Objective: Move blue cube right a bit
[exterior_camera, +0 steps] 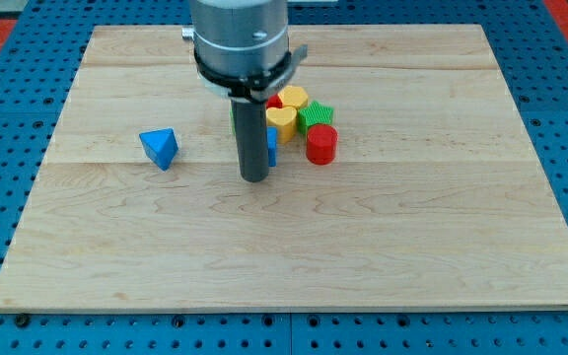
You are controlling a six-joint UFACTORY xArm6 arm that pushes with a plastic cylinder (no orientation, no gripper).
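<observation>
Blue cube [272,147] (mostly hidden) touches my tip on the view's right.

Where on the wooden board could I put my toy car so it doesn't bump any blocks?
The whole lower half of the board is bare, and so is the view's right side past the red cylinder. The far left beyond the blue triangle block is free too. It is crowded at top middle, where my tip stands against the blue cube beside yellow and green blocks.
</observation>
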